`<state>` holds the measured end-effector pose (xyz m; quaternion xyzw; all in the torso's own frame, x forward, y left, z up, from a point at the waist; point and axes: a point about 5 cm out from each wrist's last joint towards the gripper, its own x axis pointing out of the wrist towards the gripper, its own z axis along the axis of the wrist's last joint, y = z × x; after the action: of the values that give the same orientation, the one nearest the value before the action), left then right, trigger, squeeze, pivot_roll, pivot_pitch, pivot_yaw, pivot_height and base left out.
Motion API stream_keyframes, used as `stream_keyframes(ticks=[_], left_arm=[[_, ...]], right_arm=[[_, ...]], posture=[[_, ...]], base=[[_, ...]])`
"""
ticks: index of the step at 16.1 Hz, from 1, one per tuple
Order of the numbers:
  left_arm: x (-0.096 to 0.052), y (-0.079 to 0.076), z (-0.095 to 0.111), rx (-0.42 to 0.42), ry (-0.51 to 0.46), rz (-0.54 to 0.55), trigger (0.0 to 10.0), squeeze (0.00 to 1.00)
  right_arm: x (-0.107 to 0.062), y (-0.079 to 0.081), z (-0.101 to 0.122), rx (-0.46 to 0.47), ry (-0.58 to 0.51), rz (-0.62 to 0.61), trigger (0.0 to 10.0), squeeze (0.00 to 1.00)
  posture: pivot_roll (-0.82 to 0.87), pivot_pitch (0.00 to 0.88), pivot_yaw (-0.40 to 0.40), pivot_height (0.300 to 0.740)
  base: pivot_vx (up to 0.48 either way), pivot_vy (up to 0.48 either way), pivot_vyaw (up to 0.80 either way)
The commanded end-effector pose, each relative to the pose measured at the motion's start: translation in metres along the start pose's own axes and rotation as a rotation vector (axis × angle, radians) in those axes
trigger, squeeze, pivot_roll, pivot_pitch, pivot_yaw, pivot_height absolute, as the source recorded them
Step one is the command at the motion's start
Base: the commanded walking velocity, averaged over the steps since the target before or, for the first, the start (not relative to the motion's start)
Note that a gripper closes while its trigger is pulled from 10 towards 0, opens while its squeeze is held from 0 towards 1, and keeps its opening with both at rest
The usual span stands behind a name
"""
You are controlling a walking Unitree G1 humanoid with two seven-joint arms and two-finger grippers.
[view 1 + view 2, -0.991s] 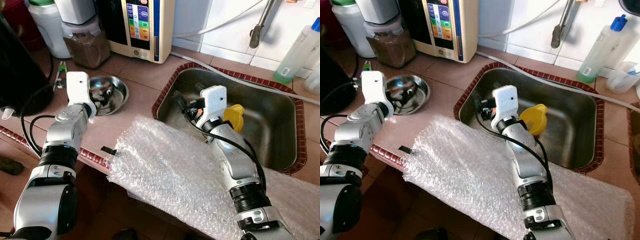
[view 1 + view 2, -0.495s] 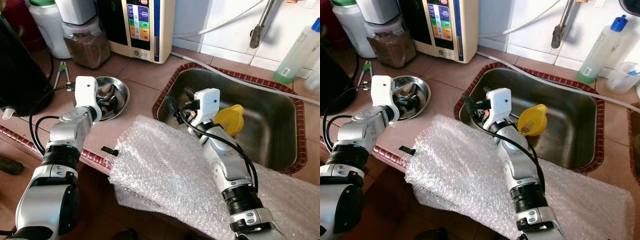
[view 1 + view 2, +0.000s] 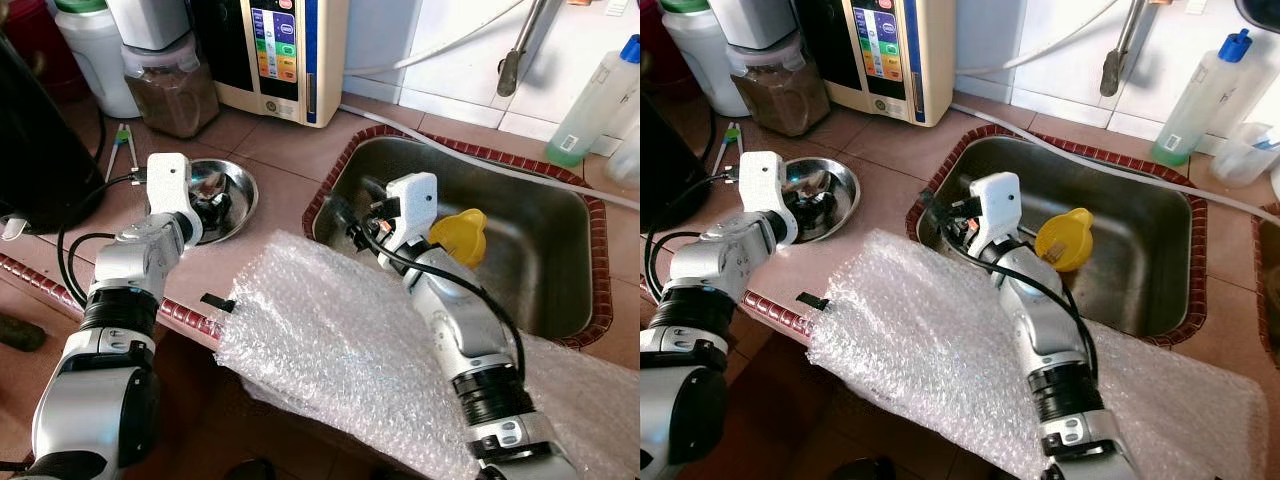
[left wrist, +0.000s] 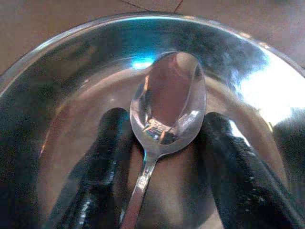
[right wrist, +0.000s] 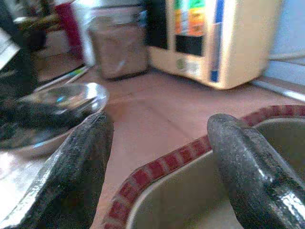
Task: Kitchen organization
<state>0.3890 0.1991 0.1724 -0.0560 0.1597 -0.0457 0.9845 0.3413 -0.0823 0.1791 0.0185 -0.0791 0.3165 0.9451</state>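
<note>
A shiny steel bowl (image 3: 238, 188) sits on the brown tiled counter, left of the sink. A steel spoon (image 4: 169, 102) lies in it. My left gripper (image 3: 208, 203) reaches down into the bowl, open, with one black finger (image 4: 102, 162) on each side of the spoon's head. My right gripper (image 3: 352, 212) hovers open over the left end of the steel sink (image 3: 545, 205), with nothing between its fingers (image 5: 76, 171). A yellow plastic piece (image 3: 458, 238) lies in the sink just right of that wrist.
A sheet of bubble wrap (image 3: 340, 350) drapes over the counter's front edge under my right forearm. A cream appliance (image 3: 285, 55), a jar of brown powder (image 3: 172, 85) and a white jug (image 3: 95, 55) line the back. A blue-capped bottle (image 3: 595, 100) stands far right.
My left gripper has come right and down into the bowl, around the spoon. My right gripper has barely moved, still over the sink's left end.
</note>
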Motion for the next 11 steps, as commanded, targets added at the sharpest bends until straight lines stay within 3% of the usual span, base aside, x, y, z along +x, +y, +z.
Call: stream_keyframes(ticks=[1, 3, 5, 11], left_arm=[[0.002, -0.001, -0.018, -0.035, 0.085, 0.007, 0.0, 0.00], [0.002, -0.004, -0.017, -0.075, 0.111, 0.008, 0.5, 0.00], [0.001, -0.003, -0.016, -0.073, 0.106, 0.003, 0.0, 0.00], [-0.001, -0.002, -0.011, -0.061, 0.078, 0.013, 0.0, 0.00]], right_arm=[[0.002, 0.008, 0.006, -0.030, 0.005, 0.078, 10.0, 0.00], [-0.006, 0.018, -0.007, -0.046, 0.110, 0.237, 10.0, 0.00], [-0.009, 0.020, -0.009, -0.041, 0.133, 0.275, 10.0, 0.00], [-0.007, 0.014, -0.001, -0.039, 0.100, 0.212, 10.0, 0.00]], posture=[[0.03, 0.147, 0.031, 0.740], [0.03, 0.145, 0.030, 0.740], [0.03, 0.144, 0.030, 0.740], [0.03, 0.142, 0.032, 0.740]], base=[[0.000, 0.000, 0.00], [0.000, 0.000, 0.00], [0.000, 0.000, 0.00], [0.000, 0.000, 0.00]])
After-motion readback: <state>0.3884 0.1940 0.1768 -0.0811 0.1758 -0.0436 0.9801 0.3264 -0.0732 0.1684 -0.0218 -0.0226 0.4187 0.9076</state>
